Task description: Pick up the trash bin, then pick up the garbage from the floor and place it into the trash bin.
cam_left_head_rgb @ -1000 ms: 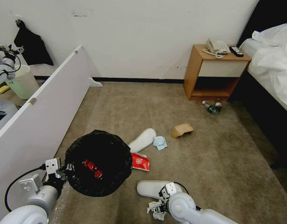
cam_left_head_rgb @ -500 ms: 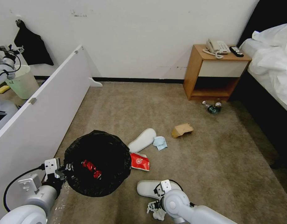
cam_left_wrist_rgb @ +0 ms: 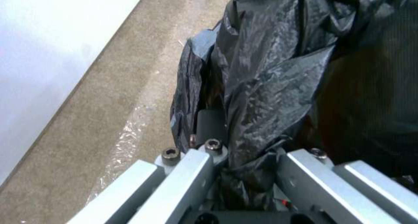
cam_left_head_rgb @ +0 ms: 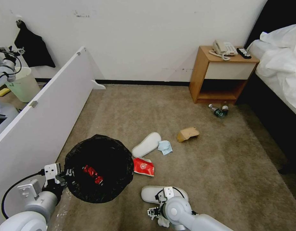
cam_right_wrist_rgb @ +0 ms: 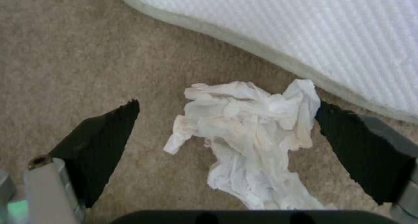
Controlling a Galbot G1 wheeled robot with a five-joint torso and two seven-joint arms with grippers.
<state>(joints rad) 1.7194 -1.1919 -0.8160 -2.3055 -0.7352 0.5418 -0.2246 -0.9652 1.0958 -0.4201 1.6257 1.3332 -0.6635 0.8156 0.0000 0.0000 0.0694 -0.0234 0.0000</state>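
A carpeted bedroom floor (cam_left_head_rgb: 199, 166) was seen strewn with litter, with a white panel (cam_left_head_rgb: 42, 109) along the left and a wooden nightstand (cam_left_head_rgb: 218, 77) at the far right beside a bed (cam_left_head_rgb: 279, 64). The trash bin (cam_left_head_rgb: 98, 168), lined with a crinkly black bag, was held at the near left by the left gripper (cam_left_head_rgb: 65, 177), whose fingers were clamped on the bagged rim; a red wrapper (cam_left_head_rgb: 91, 174) lay inside. Just right of the bin a red packet (cam_left_head_rgb: 143, 166) was seen, with one white slipper (cam_left_head_rgb: 147, 144) and a light-blue cloth (cam_left_head_rgb: 164, 147) beyond it, a brown cardboard piece (cam_left_head_rgb: 187, 133) farther off, and bottles (cam_left_head_rgb: 218, 111) by the nightstand. At the near edge a second slipper (cam_left_head_rgb: 152, 194) lay close by the right gripper (cam_right_wrist_rgb: 226, 126), which was lowered over a crumpled white tissue (cam_right_wrist_rgb: 250, 136) with its two dark pads spread wide, one on either side of the wad. The slipper's edge was seen just beside one pad (cam_right_wrist_rgb: 365, 152). The grasp, it was judged, would be best made by centring the wad between the pads, keeping the far pad clear of the slipper's rim, and closing low enough that the loose trailing tail of tissue was gathered rather than left dragging. The bin, it was thought, would best be kept level and near at hand for the drop.
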